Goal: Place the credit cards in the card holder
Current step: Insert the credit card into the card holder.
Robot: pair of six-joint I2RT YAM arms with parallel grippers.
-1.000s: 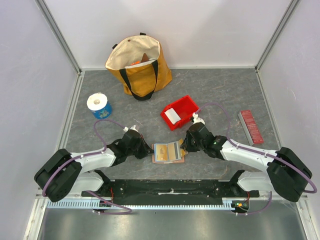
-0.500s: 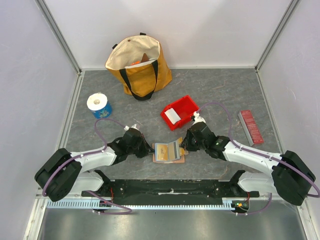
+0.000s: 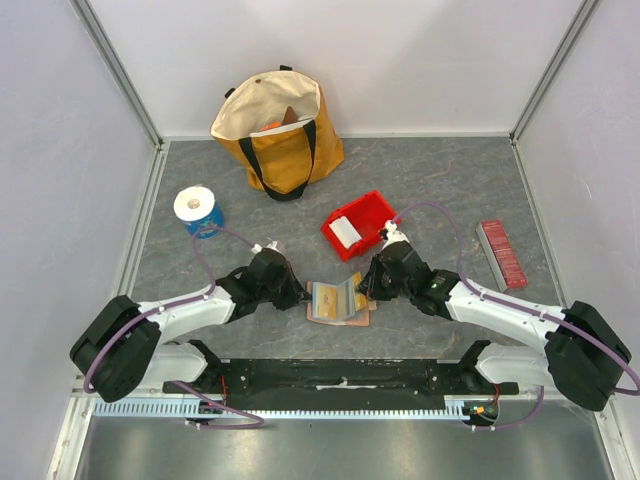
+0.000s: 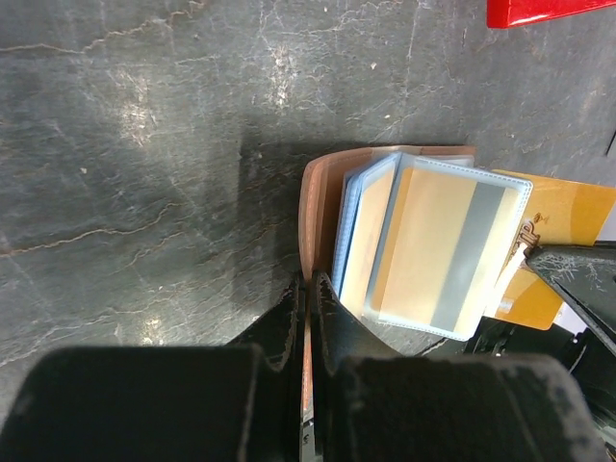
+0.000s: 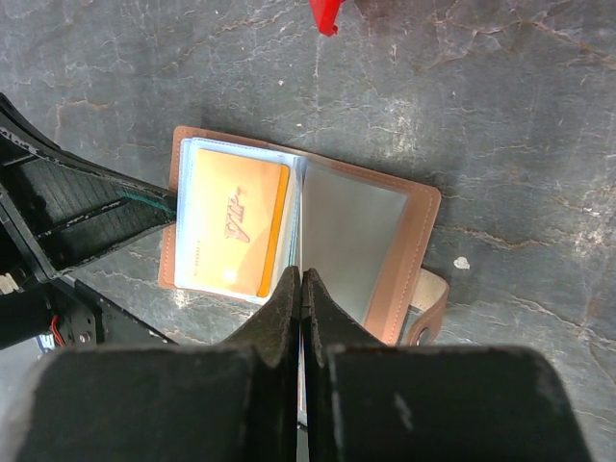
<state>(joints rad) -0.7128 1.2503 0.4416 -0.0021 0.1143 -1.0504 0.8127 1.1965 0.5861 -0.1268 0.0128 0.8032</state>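
Here, from overhead, my two arms meet over the open card holder (image 3: 335, 305). It lies on the grey table (image 3: 440, 180) just ahead of the bases, its long axis running from one claw to the other. The left gripper (image 3: 301, 297) is at its left end and the right gripper (image 3: 366, 290) at its right, with one leaf standing up between them. A white credit card (image 3: 345, 231) sits in the red bin (image 3: 372, 208) just beyond the right claw, so the right arm is plainly the nearer to it. A tote bag (image 3: 280, 135), a roll of tape (image 3: 197, 209) and a ribbed bar (image 3: 502, 253) lie well apart from the work.

Through the left wrist camera, my left fingers are pressed together on the thin tan cover edge, pinning that side. Clear sleeves fan out beyond them. A striped card (image 4: 443, 245) sits in the top sleeve, and an orange card (image 4: 570, 207) pokes out below it.

Through the right wrist camera, the right fingers are pressed together at the fold. They seem to nip a clear sleeve leaf, though the fingers hide the pinch itself. The orange card fills the left sleeve, and the sleeve on the right looks vacant. The snap tab (image 5: 430, 310) trails off the far end.

As I judge it, the next card lies away from me in the bin, on the right claw's side.
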